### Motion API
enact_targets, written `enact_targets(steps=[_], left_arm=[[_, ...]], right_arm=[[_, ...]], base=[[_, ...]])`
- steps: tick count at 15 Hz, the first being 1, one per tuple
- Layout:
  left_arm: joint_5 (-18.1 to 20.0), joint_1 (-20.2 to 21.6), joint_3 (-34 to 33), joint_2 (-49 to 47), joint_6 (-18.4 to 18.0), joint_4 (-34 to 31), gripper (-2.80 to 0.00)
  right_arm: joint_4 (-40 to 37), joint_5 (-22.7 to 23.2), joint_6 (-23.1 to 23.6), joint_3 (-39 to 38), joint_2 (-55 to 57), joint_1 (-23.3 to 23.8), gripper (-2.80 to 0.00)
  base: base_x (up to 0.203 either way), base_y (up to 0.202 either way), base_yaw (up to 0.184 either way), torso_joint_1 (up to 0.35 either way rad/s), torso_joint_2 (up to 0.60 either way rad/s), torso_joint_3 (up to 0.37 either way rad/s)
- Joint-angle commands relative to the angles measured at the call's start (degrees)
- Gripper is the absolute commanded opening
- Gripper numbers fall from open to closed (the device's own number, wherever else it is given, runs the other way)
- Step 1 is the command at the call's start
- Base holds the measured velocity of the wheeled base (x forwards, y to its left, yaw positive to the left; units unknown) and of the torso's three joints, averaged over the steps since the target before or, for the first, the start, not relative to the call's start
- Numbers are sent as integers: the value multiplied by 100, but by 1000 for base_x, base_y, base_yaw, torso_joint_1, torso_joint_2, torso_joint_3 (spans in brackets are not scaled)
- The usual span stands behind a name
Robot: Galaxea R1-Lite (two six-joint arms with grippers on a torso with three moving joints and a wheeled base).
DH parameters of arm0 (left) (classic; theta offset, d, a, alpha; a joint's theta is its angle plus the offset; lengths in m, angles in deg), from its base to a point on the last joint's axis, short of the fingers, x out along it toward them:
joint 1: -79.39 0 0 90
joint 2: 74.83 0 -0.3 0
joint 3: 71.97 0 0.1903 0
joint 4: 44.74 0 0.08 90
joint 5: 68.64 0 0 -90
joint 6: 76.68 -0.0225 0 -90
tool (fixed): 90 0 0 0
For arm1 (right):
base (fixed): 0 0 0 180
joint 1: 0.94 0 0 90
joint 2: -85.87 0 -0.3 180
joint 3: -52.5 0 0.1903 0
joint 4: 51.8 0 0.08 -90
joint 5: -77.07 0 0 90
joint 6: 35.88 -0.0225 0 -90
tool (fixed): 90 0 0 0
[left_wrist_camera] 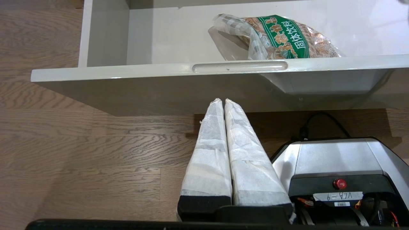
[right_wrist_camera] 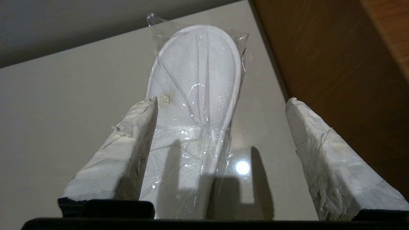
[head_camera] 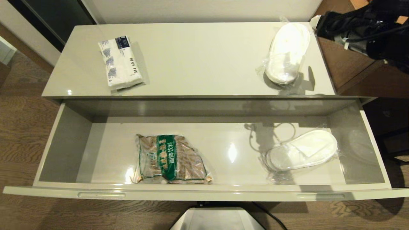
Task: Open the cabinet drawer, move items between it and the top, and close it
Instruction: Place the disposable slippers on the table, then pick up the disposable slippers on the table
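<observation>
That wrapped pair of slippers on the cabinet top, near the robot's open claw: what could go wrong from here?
1. The slippers on the top lie close to the top's right edge; a nudge from the open right gripper might push them off.
2. Their clear film looks slippery and loose, so another grab could catch only wrap.
3. The drawer stands fully out; the brown packet sits by its front wall and could slide when it shuts.
</observation>
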Motion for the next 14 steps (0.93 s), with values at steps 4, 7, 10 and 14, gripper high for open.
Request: enact_targets(steps=[4,7,10,14], left_arm=[[0,-2,-9,-7,-3,1,-280],[0,-2,-1,-7,-3,1,-280],[0,-2,-9,-7,-3,1,-280],[0,-2,-6,-7,-3,1,-280]], right_arm=[[-2275,563,-127,-600,-1691,-110,-280],[-3813,615,-737,-645,-2157,-118,-280],[-5241,631,-1318,-703,-2568,-346,-280],[-5776,627,-2263,-461,-2509,-479,-280]], base=[[0,0,0,0,0,0],[0,0,0,0,0,0],[0,0,0,0,0,0],[0,0,0,0,0,0]])
